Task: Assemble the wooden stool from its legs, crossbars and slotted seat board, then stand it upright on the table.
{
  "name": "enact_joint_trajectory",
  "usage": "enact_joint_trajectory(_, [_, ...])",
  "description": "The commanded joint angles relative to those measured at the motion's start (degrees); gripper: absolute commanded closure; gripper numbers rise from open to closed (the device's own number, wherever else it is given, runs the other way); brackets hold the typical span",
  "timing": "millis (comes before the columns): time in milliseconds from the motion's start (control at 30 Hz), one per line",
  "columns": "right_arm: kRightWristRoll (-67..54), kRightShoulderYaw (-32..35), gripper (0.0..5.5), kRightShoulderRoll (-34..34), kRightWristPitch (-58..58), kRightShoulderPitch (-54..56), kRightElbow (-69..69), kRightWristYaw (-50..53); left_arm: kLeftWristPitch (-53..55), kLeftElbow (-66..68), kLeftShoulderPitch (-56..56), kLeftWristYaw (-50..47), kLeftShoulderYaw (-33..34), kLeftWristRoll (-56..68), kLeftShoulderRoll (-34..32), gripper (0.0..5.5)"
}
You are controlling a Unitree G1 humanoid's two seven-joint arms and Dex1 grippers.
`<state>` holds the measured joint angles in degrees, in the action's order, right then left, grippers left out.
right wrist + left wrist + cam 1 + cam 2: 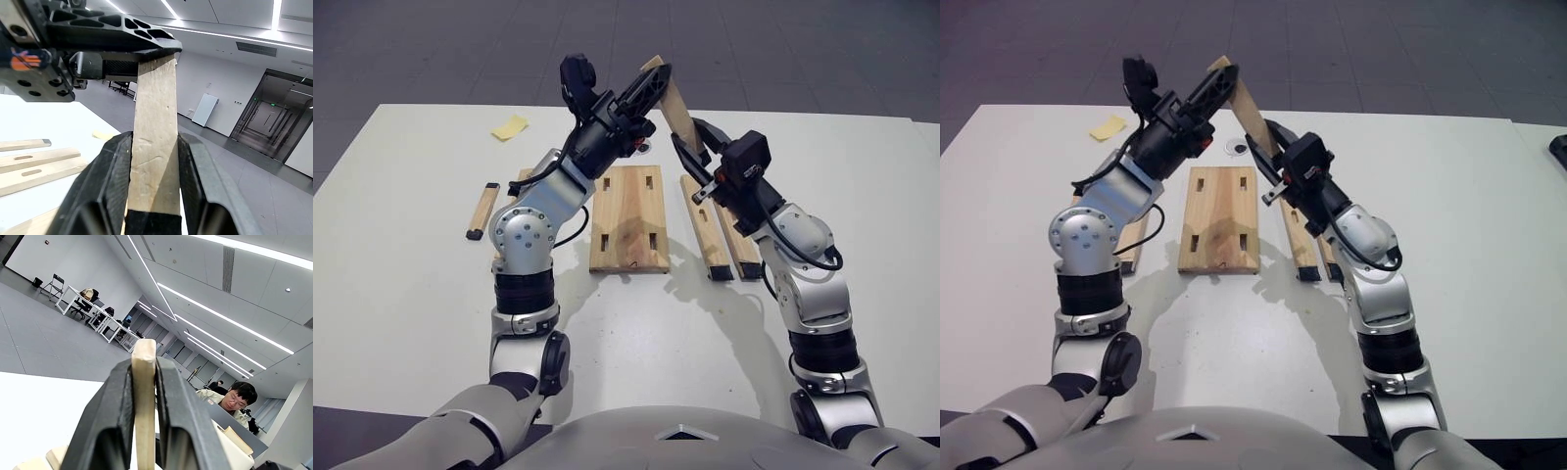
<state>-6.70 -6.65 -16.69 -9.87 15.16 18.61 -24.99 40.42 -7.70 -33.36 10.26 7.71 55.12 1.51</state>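
Right wrist view, pincer (154, 141) clamping wooden leg (156, 100)

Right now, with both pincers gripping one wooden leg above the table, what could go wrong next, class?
1. The left pincer and right pincer both clamp the leg; arms moving out of step could twist it loose.
2. The seat board lies unheld; pressing the leg into a slot might shove it aside.

The seat board (628, 217) is seen in pale honey wood, patterned with four dark slots. The raised leg (683, 113) is coloured alike. Black is worn by the left gripper (651, 86) and right gripper (693, 145), and by the end caps of the flat legs (705, 230) and the crossbar (482, 211). A yellow note (509, 127) is shown on the white table (401, 274).
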Motion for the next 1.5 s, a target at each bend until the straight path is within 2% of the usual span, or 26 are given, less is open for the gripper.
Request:
enact_joint_trajectory(33, [2.46,-1.75,3.76,-0.78,-1.36,-0.45,-1.94,0.03,-2.6,-0.3,0.02,0.78,-0.24,-3.15,-0.81,5.05])
enact_joint_trajectory(267, [9.96,-0.91,2.67,-1.17,-5.6,-0.72,-10.76,6.87,-8.9,1.43,0.51,1.25,1.16,-10.34,-3.19,5.09])
enact_joint_trajectory(400, [14.96,4.16,2.03,-0.62,-5.34,0.19,-15.33,17.36,-13.61,0.08,3.21,-0.13,4.45,-16.48,-7.94,5.09])
enact_joint_trajectory(600, [13.68,12.35,1.11,3.72,-8.37,4.72,-17.18,28.27,-19.09,-1.02,11.91,-1.59,9.27,-23.79,-13.19,5.09])
enact_joint_trajectory(800, [13.19,12.53,0.16,6.04,-6.51,7.02,-16.4,30.27,-23.37,5.37,16.61,0.34,12.36,-25.1,-13.71,5.09])
enact_joint_trajectory(1133, [14.14,11.66,0.1,7.91,-5.81,6.66,-15.93,30.79,-30.81,13.95,19.15,2.96,13.19,-30.0,-15.54,5.09])
enact_joint_trajectory(1500, [13.87,11.13,0.1,8.23,-5.93,6.5,-15.43,30.32,-33.08,15.67,19.48,3.33,13.32,-31.1,-15.64,5.09])
